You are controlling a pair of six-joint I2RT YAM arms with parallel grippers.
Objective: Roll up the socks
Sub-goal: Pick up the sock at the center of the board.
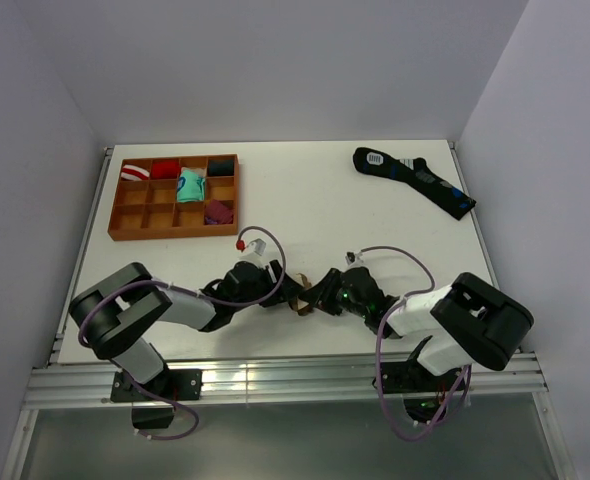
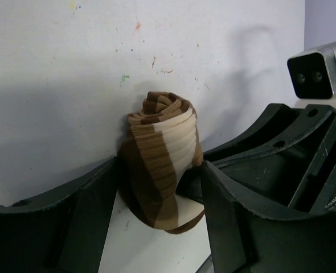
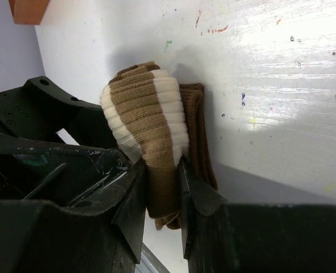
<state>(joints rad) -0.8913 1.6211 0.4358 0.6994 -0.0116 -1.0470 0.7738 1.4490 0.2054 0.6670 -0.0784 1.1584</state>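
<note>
Already the socks (image 2: 163, 133) sit mostly rolled on the table (image 1: 305, 190) between my arms, my right gripper (image 3: 161, 179) pinching the roll, my left gripper (image 2: 159, 173) straddling it, grip uncertain, and I judge only securing remains.

We see a robot lab bench.
White tabletop (image 1: 315, 205), plain grey partition walls (image 1: 275, 70), aluminium mounting rail (image 1: 295, 380) at its near edge.

White bench (image 1: 315, 200), kinda paint-flecked: wooden divider tray (image 1: 170, 235) far left, black-navy sock (image 1: 415, 180) far right, rolled socks (image 1: 302, 303) near the front edge.
</note>
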